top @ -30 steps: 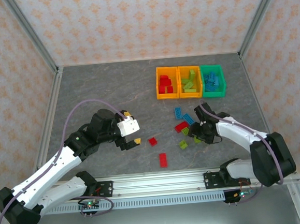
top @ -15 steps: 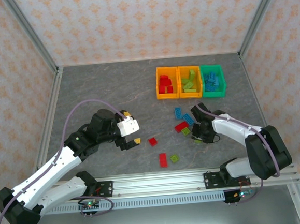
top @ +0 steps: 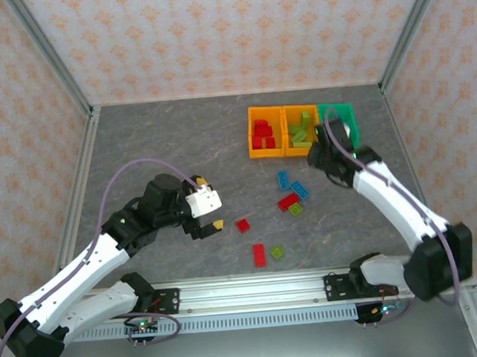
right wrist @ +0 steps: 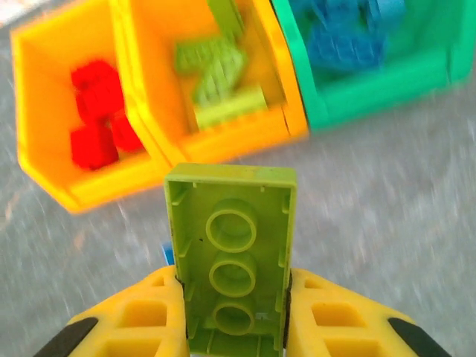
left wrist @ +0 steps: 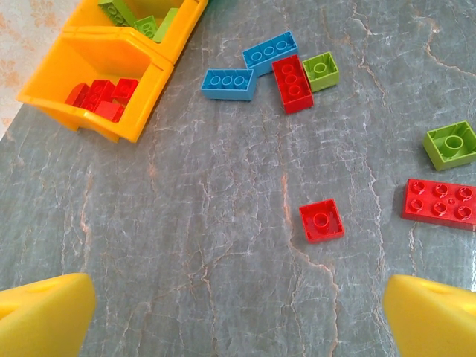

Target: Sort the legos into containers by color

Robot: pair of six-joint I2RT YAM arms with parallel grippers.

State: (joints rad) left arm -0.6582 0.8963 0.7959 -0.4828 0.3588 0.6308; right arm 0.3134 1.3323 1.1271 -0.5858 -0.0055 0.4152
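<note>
1. Grey marbled tabletop [top: 161, 143], closed in on three sides by patterned wall panels [top: 227, 30]. A metal rail [top: 247, 289] runs along the near edge.
2. Open room: left of and beyond the left gripper [left wrist: 238, 316] the surface is bare right up to the side and back walls.
3. Left gripper: yellow fingers spread wide, nothing between them, well above the table.
4. Loose legos ahead of the left gripper:
   - A square red brick [left wrist: 321, 221] lies closest, roughly in line with the gap between the fingers.
   - A flat red brick [left wrist: 440, 202] and a square lime brick [left wrist: 451, 143] lie ahead to its right.
   - Farther ahead sits a tight cluster: nearer blue brick [left wrist: 230, 83], farther blue brick [left wrist: 269, 52], oblong red brick [left wrist: 292, 83] and small lime brick [left wrist: 321, 71].
5. Right gripper [right wrist: 232, 316]: closed on a long lime brick [right wrist: 230, 253]. The brick stands upright between the pads, its hollow underside toward the wrist camera.
6. Containers: three bins stand side by side just beyond the right gripper. The wrist view is blurred.
   - The middle orange bin [right wrist: 238, 141], straight ahead of the held brick, holds lime bricks [right wrist: 216, 74].
   - The left orange bin [right wrist: 37, 126], ahead to the left, holds red bricks [right wrist: 97, 111].
   - The green bin [right wrist: 387, 82], ahead to the right, holds blue bricks [right wrist: 346, 37].
7. A strip of bare table separates the green bin from the right-hand wall, and another separates the row from the back wall.
</note>
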